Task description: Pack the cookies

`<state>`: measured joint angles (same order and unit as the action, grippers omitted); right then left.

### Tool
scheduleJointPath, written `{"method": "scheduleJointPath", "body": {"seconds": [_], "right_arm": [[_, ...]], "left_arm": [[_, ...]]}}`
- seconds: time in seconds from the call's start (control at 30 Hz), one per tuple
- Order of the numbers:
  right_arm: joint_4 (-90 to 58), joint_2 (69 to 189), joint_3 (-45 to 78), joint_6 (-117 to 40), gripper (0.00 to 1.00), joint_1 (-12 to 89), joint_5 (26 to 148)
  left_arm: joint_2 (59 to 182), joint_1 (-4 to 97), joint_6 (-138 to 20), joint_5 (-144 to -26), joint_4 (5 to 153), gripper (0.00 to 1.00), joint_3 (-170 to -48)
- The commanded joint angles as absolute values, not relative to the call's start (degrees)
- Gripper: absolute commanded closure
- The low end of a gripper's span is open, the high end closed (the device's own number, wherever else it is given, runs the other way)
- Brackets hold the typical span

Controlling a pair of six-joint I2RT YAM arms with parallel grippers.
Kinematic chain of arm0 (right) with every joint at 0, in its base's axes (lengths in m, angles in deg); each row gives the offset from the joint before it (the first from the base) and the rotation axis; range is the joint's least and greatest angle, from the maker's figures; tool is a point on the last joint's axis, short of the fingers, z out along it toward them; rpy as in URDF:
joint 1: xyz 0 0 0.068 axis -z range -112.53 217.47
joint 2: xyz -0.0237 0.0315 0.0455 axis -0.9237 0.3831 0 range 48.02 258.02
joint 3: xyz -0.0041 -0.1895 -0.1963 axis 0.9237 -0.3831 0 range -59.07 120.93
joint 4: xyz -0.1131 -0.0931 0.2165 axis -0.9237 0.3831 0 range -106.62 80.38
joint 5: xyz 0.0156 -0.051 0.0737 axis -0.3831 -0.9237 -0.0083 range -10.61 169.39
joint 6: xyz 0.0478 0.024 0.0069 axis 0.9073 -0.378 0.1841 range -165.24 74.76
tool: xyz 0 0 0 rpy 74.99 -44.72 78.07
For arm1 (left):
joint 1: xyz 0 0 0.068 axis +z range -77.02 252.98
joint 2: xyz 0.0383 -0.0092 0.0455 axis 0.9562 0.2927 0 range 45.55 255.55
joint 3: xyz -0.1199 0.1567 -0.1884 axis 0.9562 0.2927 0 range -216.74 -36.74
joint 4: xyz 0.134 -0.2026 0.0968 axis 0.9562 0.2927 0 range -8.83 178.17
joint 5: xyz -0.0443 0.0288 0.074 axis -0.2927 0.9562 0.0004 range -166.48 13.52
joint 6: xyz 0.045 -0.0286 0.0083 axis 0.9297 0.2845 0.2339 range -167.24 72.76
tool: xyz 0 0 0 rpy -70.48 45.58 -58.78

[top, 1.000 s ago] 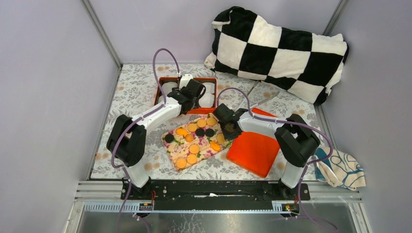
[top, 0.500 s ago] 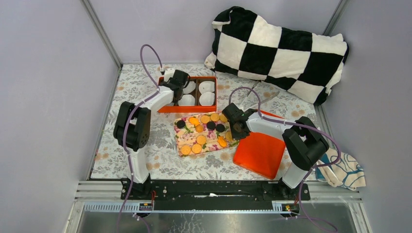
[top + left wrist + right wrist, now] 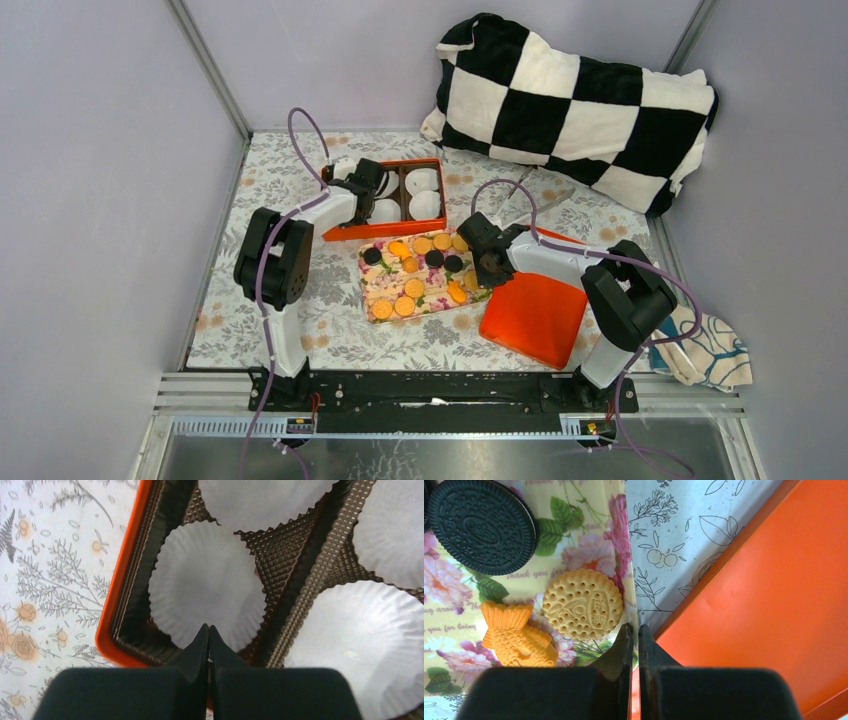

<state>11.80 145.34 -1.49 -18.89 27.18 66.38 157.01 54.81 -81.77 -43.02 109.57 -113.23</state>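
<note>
Note cookies [image 3: 415, 270] all lying on floral tray [image 3: 579, 515], mid bench [image 3: 300, 330]; none yet in orange box [image 3: 120, 595]. Note left gripper [image 3: 208, 630] apparently pinching near wall of orange box, beside near-left paper cup [image 3: 205, 585]; cannot tell whether nipping cup rim. Note right gripper [image 3: 634, 630] apparently pinching tray edge, just beside round cookie [image 3: 583, 604].
- Risk if tugging tray hard: spilling cookies onto bench, tearing thin edge.
- Risk if lifting left: dragging cup out of compartment.
- Watch for snagging flat orange lid [image 3: 764, 590] alongside.
</note>
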Motion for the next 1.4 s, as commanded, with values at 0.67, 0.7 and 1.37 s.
{"method": "scheduleJointPath", "body": {"seconds": [0.67,0.7,1.37], "right_arm": [[16.13,159.4,16.19,-22.51,1.0,31.83,63.48],[16.3,160.28,17.59,-22.89,1.0,31.86,63.44],[17.74,172.21,36.64,-26.62,1.0,32.49,63.76]], "left_arm": [[132.13,43.19,-95.58,-53.27,114.49,1.0,-83.43],[131.77,42.11,-96.23,-54.41,114.01,1.0,-82.56],[134.49,30.86,-100.56,-61.26,110.34,1.0,-81.38]]}}
